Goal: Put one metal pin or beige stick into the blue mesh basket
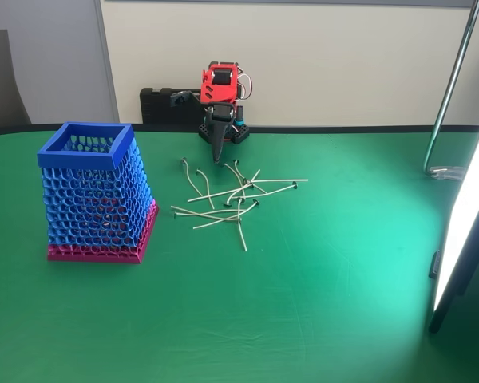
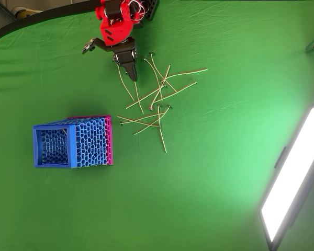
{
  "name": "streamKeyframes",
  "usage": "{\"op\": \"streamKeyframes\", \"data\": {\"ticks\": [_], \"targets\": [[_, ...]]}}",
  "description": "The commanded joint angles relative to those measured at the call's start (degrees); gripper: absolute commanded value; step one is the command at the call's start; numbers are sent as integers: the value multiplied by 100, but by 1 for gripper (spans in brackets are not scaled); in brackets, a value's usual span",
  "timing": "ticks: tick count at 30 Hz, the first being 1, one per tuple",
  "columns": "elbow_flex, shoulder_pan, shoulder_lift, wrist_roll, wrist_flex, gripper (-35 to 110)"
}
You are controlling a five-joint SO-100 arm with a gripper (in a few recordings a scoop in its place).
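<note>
My end effector (image 1: 217,152) hangs tip-down at the back of the green desk (image 1: 319,303), its dark fingers pressed together on nothing. Just in front of its tip, the beige sticks (image 1: 238,201) lie scattered and crossed in a loose pile. The blue mesh basket (image 1: 96,195) stands upright well off to its left in the fixed view, apart from the sticks.

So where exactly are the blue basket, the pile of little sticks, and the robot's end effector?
blue mesh basket (image 1: 85,148): fixed view, on the front edge of its solid blue rim.
beige sticks (image 2: 158,104): overhead view, near the middle of the scattered pile.
end effector (image 1: 218,153): fixed view, at the dark fingertips pointing down.
</note>
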Motion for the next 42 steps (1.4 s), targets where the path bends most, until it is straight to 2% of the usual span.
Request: {"op": "streamKeyframes", "data": {"ticks": [1,21,27,39,42], "targets": [[-18,26,53,-79,114,1],[-35,18,53,-35,158,1],[-1679,-18,-492,79,1345,0],[-2549,105,-615,-149,1688,0],[-3190,-35,-1318,-88,1907,0]]}}
